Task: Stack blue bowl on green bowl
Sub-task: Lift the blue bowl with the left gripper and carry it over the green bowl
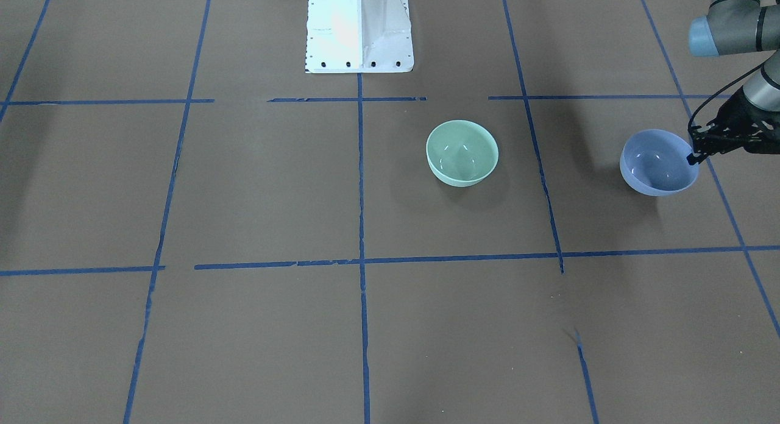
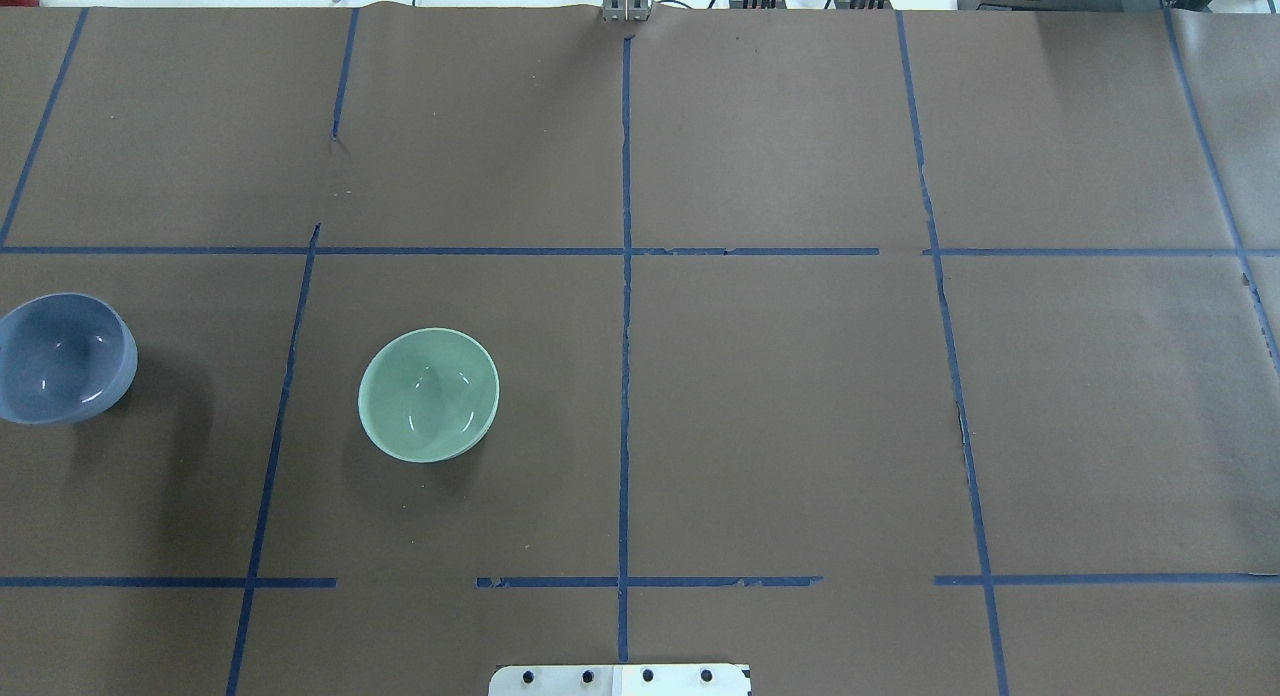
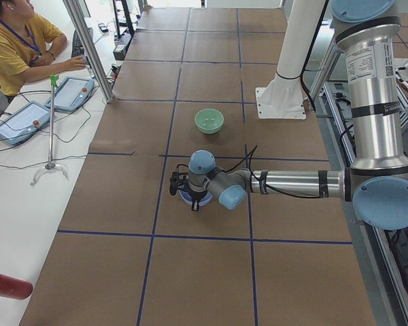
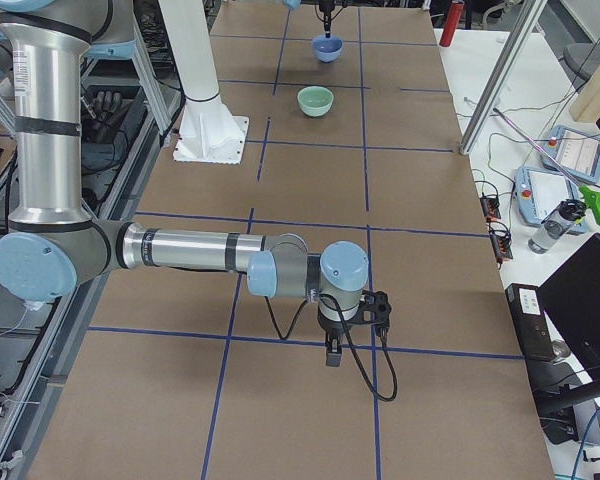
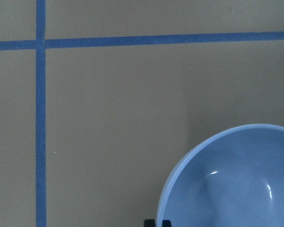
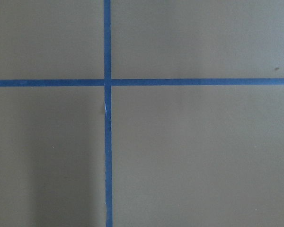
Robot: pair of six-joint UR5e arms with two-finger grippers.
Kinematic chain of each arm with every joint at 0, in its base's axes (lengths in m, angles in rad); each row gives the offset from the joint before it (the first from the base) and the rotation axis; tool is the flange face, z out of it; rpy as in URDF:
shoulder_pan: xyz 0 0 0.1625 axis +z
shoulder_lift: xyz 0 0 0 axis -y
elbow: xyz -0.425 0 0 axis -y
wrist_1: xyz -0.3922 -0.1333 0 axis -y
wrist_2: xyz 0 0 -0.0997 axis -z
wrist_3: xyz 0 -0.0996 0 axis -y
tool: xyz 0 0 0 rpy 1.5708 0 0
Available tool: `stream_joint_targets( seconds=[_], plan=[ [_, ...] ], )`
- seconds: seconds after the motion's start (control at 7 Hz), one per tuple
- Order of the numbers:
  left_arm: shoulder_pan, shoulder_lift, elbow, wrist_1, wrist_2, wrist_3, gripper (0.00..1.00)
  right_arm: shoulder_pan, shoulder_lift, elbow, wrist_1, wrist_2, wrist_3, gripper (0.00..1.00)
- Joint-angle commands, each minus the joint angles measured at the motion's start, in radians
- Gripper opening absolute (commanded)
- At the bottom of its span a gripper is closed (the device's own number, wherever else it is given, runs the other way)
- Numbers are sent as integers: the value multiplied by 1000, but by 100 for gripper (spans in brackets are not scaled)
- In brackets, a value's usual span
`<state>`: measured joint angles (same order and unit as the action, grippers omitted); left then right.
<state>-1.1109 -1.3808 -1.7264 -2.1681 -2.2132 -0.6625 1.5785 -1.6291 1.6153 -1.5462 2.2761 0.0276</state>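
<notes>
**As the blue bowl (image 1: 658, 165) is held at its rim, the green bowl (image 1: 462, 153) is left apart**

While the blue bowl's rim is clamped by the left gripper (image 1: 694, 156) towards the left end of the table (image 1: 256, 186), the green bowl is seen upright, well apart from it. Whether the right gripper (image 4: 332, 355) is open cannot be told.

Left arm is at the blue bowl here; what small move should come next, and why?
Probably a short straight lift. The left claw sits at the rim of the blue bowl, on the side away from the green bowl, which stands apart; it is shut on the rim.
</notes>
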Motion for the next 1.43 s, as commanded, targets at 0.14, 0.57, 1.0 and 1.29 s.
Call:
stream_joint_targets(
  seconds=[0.14, 0.57, 1.0, 1.29],
  plan=[
    [-15, -166, -365, 528, 6, -119, 0, 0, 0, 0, -2, 0, 0, 100],
    [194, -332, -404, 539, 20, -510, 0, 0, 0, 0, 0, 0, 0, 100],
    [397, -412, -360, 512, 139, -739, 0, 0, 0, 0, 0, 0, 0, 100],
    [430, -419, -254, 337, 171, -798, 0, 0, 0, 0, 0, -1, 0, 100]
  ],
)
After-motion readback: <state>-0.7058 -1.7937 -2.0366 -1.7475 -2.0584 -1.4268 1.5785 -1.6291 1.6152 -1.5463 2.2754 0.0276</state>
